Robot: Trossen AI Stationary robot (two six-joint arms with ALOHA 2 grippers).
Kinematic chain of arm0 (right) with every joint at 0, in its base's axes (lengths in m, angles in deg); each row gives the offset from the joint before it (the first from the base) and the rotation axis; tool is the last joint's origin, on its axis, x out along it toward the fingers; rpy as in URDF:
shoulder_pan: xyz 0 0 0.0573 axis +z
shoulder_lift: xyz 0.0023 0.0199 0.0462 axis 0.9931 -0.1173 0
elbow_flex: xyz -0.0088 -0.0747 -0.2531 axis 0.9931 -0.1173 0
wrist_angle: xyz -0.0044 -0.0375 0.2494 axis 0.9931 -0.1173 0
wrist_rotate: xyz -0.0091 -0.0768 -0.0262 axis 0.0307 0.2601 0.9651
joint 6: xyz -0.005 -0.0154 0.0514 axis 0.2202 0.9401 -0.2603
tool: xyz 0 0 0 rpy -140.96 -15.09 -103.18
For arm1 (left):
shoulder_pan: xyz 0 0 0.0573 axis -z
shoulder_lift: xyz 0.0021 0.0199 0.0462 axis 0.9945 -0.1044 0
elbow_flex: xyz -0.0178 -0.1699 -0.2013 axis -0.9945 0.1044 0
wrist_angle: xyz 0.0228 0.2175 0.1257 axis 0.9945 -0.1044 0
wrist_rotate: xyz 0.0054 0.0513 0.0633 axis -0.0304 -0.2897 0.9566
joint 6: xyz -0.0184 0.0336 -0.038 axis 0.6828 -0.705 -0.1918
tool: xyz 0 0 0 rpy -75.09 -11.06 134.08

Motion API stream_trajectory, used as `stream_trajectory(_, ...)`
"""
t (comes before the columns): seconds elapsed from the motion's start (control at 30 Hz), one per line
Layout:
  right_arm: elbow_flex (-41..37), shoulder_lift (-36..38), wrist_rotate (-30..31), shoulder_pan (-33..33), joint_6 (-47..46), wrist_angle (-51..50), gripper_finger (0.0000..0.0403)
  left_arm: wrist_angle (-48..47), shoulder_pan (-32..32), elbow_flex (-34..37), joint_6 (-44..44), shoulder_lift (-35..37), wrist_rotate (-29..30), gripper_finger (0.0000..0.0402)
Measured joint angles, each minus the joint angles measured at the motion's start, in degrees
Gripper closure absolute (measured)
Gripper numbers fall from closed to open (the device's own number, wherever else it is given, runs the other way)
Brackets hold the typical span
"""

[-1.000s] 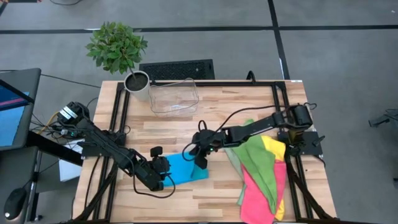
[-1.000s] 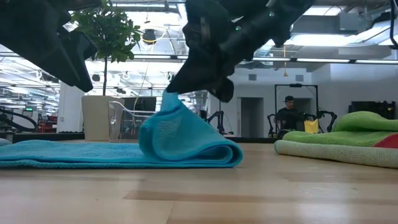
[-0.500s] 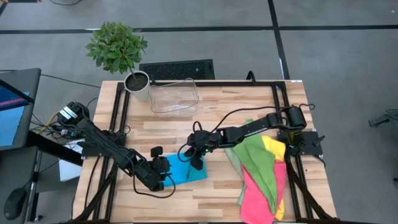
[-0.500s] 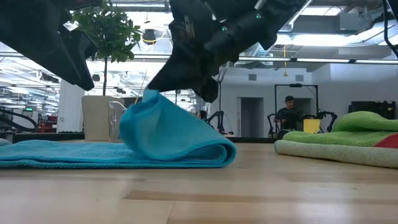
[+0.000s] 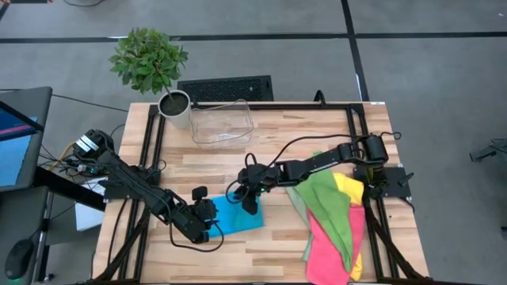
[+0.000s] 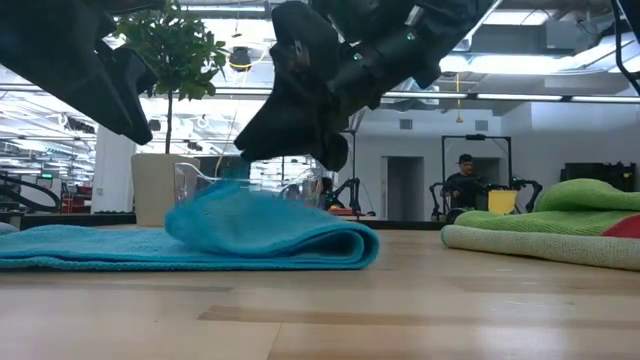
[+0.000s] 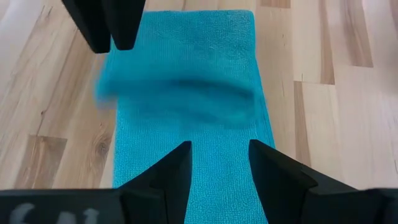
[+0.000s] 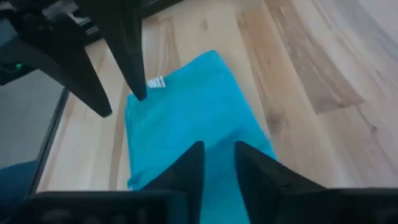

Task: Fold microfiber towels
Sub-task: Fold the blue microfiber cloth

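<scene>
A blue microfiber towel (image 5: 242, 215) lies folded over on the wooden table, its upper flap (image 6: 225, 215) blurred and just above the lower layer. A white tag (image 8: 155, 83) shows on its far corner. My right gripper (image 8: 217, 165) hangs open above the towel's right part (image 6: 290, 150), with nothing between its fingers. My left gripper (image 7: 221, 168) stands open over the towel's left end (image 5: 212, 215), clear of the cloth as far as the low view shows.
A heap of green, pink and yellow towels (image 5: 333, 218) lies at the table's right side. A clear plastic bin (image 5: 222, 124) and a potted plant (image 5: 172, 103) stand at the far edge. A person (image 6: 465, 185) sits in the room behind.
My right gripper has carried the towel's raised edge toward the table's left edge and a little down. It has then opened and let go. The flap has folded over and is dropping onto the lower layer, which has stayed flat.
</scene>
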Motion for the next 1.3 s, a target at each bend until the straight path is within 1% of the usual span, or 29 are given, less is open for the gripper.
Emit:
stream_trajectory(0.17, 0.02, 1.61, -0.05, -0.22, 0.9, 1.04, 0.023, 0.55, 0.0, 0.0, 0.0, 0.01, 0.12, 0.0249)
stream_trajectory(0.23, 0.02, 2.05, 0.08, 0.22, 1.58, 0.87, 0.0221, 0.97, 0.0, 0.0, 0.0, 0.02, 0.15, 0.0249)
stream_trajectory(0.3, -0.02, 1.86, 2.41, 1.58, 2.79, 2.53, 0.0219, 1.26, 0.0, -0.02, 0.0, 0.02, 0.15, 0.0249)
stream_trajectory(0.4, 0.16, -1.1, 8.07, 3.88, 4.64, 7.71, 0.0226, 0.72, 0.15, -0.02, 0.18, 0.02, 0.16, 0.0249)
stream_trajectory(0.43, -0.07, -2.33, 8.96, 4.44, 4.77, 8.46, 0.023, 0.4, 0.43, -0.02, 0.23, 0.01, 0.3, 0.0249)
stream_trajectory(0.53, -0.08, -6.57, 9.18, 4.83, 4.07, 13.5, 0.0244, -1.05, 1.64, -0.03, 2.53, 0.05, 1.65, 0.0251)
stream_trajectory(0.63, 0.11, -9.95, 9.07, 4.74, 1.71, 15.25, 0.0258, -4.73, 3.22, -0.04, 7.92, 0.53, 3.04, 0.0256)
stream_trajectory(0.77, -0.13, -13.71, 8.85, 4.81, -0.17, 15.49, 0.0275, -7.27, 6.28, -0.04, 14.33, 1.24, 9.6, 0.0264)
stream_trajectory(0.87, 0.0, -14.03, 8.57, 5.05, -0.29, 15.29, 0.0286, -10.46, 8.02, -0.04, 18.46, 1.22, 14.73, 0.0267)
stream_trajectory(0.93, 0.03, -14.03, 8.82, 5.49, 0.51, 14.77, 0.0292, -13.54, 8.52, -0.04, 22.01, 1.22, 16.59, 0.0267)
stream_trajectory(1.03, -0.11, -12.84, 8.95, 6.1, 1.85, 13.69, 0.0297, -16.49, 8.57, -0.04, 25.73, 1.2, 16.94, 0.0268)
stream_trajectory(1.13, -0.01, -10.4, 9.22, 6.82, 3.33, 14.56, 0.0299, -17.85, 8.62, 0.16, 26.81, 1.19, 18.31, 0.0268)
stream_trajectory(1.23, 0.0, -8.61, 11.03, 8.07, 5.58, 14.61, 0.03, -17.59, 9.16, 2.73, 32.13, 1.26, 22.05, 0.0268)
stream_trajectory(1.3, -0.02, -7.76, 12.73, 9.02, 6.15, 13.83, 0.03, -16.46, 9.68, 5.07, 36.4, 1.6, 22.07, 0.0268)
